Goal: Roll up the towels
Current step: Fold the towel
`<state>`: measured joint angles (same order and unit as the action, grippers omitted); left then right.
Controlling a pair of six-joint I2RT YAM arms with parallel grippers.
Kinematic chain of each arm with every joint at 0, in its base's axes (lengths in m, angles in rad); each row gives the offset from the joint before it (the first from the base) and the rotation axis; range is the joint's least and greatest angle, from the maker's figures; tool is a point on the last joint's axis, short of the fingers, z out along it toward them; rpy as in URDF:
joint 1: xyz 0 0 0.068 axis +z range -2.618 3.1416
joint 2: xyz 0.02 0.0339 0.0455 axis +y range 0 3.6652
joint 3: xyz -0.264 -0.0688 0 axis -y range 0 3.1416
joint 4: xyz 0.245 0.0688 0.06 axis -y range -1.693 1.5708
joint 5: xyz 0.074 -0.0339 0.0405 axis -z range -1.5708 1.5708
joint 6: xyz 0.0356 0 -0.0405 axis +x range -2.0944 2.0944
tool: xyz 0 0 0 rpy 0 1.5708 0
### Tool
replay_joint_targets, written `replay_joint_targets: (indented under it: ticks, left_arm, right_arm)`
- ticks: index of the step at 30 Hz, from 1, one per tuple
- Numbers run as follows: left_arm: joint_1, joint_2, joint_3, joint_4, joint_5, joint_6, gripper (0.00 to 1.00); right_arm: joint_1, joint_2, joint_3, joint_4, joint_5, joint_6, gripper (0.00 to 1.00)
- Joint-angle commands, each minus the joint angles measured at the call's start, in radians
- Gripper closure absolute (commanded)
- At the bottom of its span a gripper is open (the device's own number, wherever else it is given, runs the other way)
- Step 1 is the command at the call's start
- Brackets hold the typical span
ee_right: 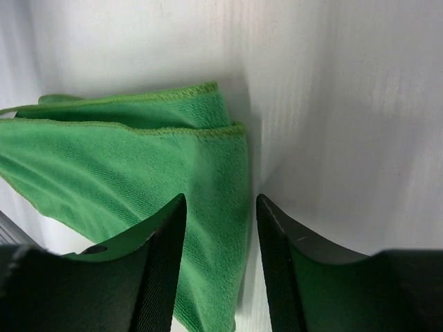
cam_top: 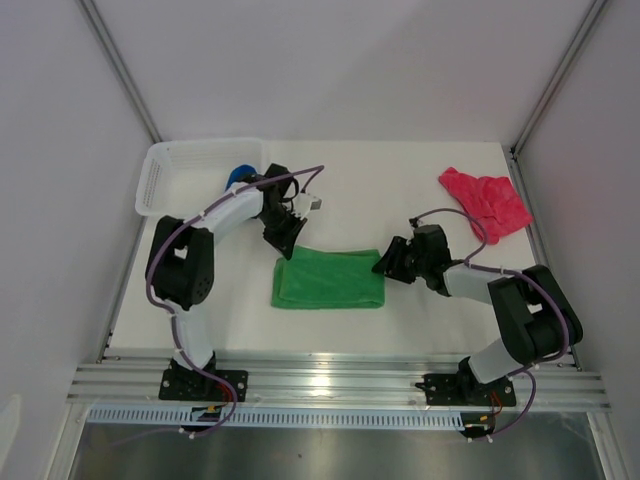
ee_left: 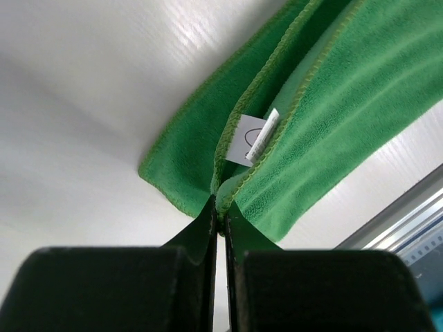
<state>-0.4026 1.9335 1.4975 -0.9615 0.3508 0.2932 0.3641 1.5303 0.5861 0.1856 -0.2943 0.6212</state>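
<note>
The green towel (cam_top: 330,282) lies folded into a flat band mid-table. My left gripper (cam_top: 285,250) sits at its far left corner. In the left wrist view the left gripper (ee_left: 220,211) is shut on the hemmed edge of the green towel (ee_left: 332,104), near a white label (ee_left: 256,138). My right gripper (cam_top: 385,265) is at the towel's right end. In the right wrist view the right gripper (ee_right: 220,200) is open, with the green towel (ee_right: 124,166) edge lying under the gap. The pink-red towel (cam_top: 487,200) lies crumpled at the far right. The blue towel (cam_top: 240,177) sits in the basket.
A white mesh basket (cam_top: 160,175) stands at the far left corner, just behind the left arm. White walls close in the table on three sides. An aluminium rail (cam_top: 340,380) runs along the near edge.
</note>
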Motion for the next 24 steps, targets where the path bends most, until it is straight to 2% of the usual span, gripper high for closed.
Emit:
replay_joint_targets:
  ticks: [1, 6, 9, 11, 12, 15, 21, 24]
  left_arm:
    - [0.008, -0.093, 0.014, -0.080, -0.045, 0.012, 0.95]
    - [0.038, -0.065, -0.062, -0.066, -0.052, 0.024, 0.95]
    - [0.045, -0.035, -0.080, -0.014, -0.091, 0.024, 0.91]
    - [0.053, -0.004, -0.088, -0.003, -0.114, 0.029, 0.80]
    - [0.054, 0.001, -0.089, 0.004, -0.122, 0.027, 0.65]
    - [0.054, -0.022, -0.099, 0.026, -0.159, 0.026, 0.54]
    - [0.054, -0.161, -0.074, 0.035, -0.263, 0.024, 0.43]
    - [0.062, -0.183, -0.101, 0.020, -0.286, 0.027, 0.43]
  right_arm:
    - [-0.002, 0.027, 0.018, 0.052, -0.005, 0.009, 0.51]
    - [-0.002, 0.060, 0.031, 0.061, -0.019, 0.008, 0.51]
    - [-0.001, 0.070, 0.031, 0.058, -0.031, 0.003, 0.51]
    - [0.001, 0.041, 0.031, 0.043, -0.013, -0.005, 0.51]
    - [0.004, 0.025, 0.032, 0.023, -0.005, -0.009, 0.51]
    - [0.004, -0.035, 0.044, -0.036, 0.023, -0.035, 0.51]
    - [0.019, -0.134, 0.096, -0.173, 0.104, -0.119, 0.51]
    - [0.036, -0.191, 0.097, -0.254, 0.170, -0.150, 0.51]
